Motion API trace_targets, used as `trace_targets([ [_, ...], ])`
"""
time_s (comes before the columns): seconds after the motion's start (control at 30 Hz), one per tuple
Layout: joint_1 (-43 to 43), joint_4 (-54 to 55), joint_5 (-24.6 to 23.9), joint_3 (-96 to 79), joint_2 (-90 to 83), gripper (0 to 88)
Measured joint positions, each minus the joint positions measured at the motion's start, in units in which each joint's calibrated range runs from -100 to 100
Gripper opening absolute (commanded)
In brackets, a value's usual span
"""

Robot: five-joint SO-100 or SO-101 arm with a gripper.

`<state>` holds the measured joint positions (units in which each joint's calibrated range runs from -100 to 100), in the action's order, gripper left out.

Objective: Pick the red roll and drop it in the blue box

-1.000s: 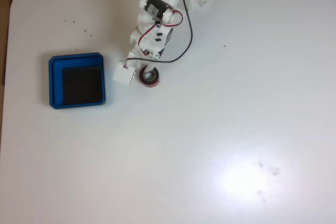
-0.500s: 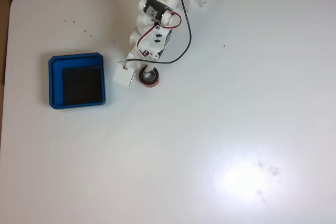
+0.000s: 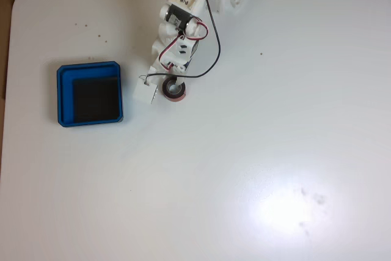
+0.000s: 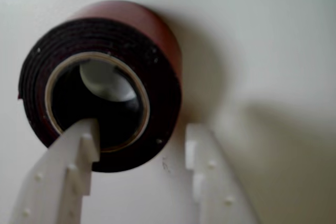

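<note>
Red roll (image 4: 100,85) lain flat on the matte white bench (image 3: 256,151), its wall straddled by white notched plastic jaws parted, one tip inside the pale core, contact possibly not made, glossy blue box (image 3: 90,93) set well apart.

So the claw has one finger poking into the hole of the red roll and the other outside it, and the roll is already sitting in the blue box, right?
Not quite. The red roll lies on the white table, apart from the blue box, as the fixed view shows. The rest holds: in the wrist view the gripper has one finger inside the roll's hollow and the other outside its wall, not yet closed on it.
</note>
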<state>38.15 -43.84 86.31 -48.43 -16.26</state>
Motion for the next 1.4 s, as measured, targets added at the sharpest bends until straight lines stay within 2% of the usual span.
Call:
trace_targets([
  [1.2, 1.09, 0.00, 0.00, 0.00, 3.56, 14.8],
  [1.3, 1.09, 0.00, 0.00, 0.00, 3.56, 10.4],
  [1.4, 1.09, 0.00, 0.00, 0.00, 3.56, 1.6],
])
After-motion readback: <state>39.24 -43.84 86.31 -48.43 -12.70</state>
